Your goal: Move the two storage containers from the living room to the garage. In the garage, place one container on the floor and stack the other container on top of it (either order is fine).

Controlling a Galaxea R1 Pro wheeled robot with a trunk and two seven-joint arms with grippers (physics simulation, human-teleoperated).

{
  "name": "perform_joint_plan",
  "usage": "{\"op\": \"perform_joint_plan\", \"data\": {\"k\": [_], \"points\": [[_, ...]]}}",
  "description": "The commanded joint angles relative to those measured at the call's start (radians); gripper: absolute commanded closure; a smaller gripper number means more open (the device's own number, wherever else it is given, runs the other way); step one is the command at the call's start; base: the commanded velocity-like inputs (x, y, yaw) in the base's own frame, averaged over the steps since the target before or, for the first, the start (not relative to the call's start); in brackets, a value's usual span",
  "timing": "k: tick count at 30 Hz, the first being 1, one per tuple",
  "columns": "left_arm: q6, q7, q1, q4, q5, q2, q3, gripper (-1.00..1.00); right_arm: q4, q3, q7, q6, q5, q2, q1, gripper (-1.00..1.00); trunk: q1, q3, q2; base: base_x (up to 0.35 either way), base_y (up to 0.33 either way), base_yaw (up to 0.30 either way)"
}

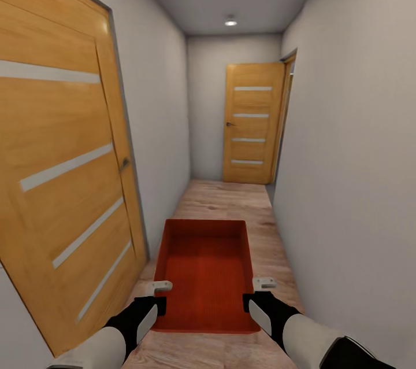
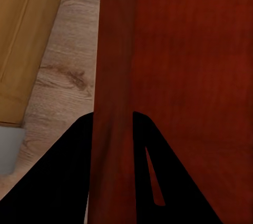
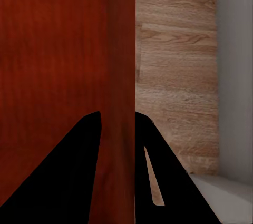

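An orange-red rectangular plastic bin [image 1: 207, 273] is carried between both arms above the light wood plank corridor floor [image 1: 225, 198]. The left gripper [image 1: 159, 294] has its jaws clamped on the bin's left wall; the right gripper [image 1: 259, 292] jaws pinch the right wall. A wooden door [image 1: 249, 123] stands ahead.

One orange-red storage container [image 1: 207, 276] is showing, with two grippers at it, the left gripper [image 1: 157, 292] and the right gripper [image 1: 259, 290], one per side. Two wooden doors are standing along the corridor, a near door [image 1: 63, 155] and a far door [image 1: 249, 124]. One ceiling light [image 1: 230, 21] is glowing.
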Motion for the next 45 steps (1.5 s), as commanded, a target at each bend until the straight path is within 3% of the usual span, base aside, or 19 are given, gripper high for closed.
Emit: {"op": "perform_joint_plan", "data": {"k": [1,45], "points": [[0.009,0.011,0.001,0.001,-0.008,0.005,-0.007,1.0,-0.003,-0.008,-0.01,-0.037,0.032,-0.003,-0.001,1.0,0.001,0.0,-0.001,0.323,0.0,0.0],[0.008,0.011,0.001,0.001,-0.008,0.005,-0.007,1.0,-0.003,-0.008,-0.01,-0.037,0.032,-0.003,-0.001,1.0,0.001,0.0,-0.001,0.323,0.0,0.0]]}}
